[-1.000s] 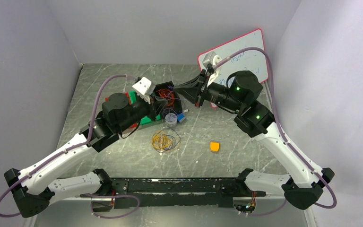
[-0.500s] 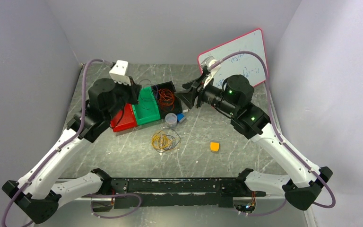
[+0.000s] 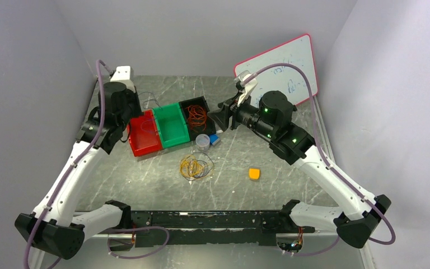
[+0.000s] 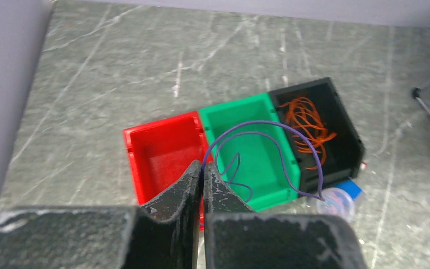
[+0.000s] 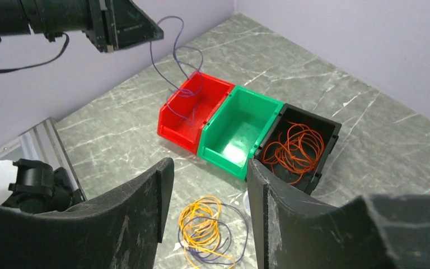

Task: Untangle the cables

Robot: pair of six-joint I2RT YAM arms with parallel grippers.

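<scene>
My left gripper (image 4: pixel 202 168) is shut on a thin purple cable (image 4: pixel 257 126). From the closed tips (image 5: pixel 159 32) this cable (image 5: pixel 171 50) hangs in loops down into the red bin (image 5: pixel 173 131). An orange cable (image 3: pixel 197 116) lies coiled in the black bin (image 3: pixel 193 102). On the table in front of the bins lies a tangle of yellow and purple cables (image 3: pixel 196 166); in the right wrist view this tangle (image 5: pixel 210 232) sits below my right gripper (image 5: pixel 210 168). That gripper (image 3: pixel 218 115) is open and holds nothing, beside the black bin.
A green bin (image 3: pixel 173 143) stands between the red and black ones. A small clear cup (image 3: pixel 202 141) and a blue piece (image 3: pixel 214 138) sit just before the black bin. An orange block (image 3: pixel 254 174) lies to the right. A whiteboard (image 3: pixel 283 70) leans at the back right.
My left gripper swung left and slightly down from the black bin to above the red bin, carrying the purple cable. My right gripper opened and drew back a little.
</scene>
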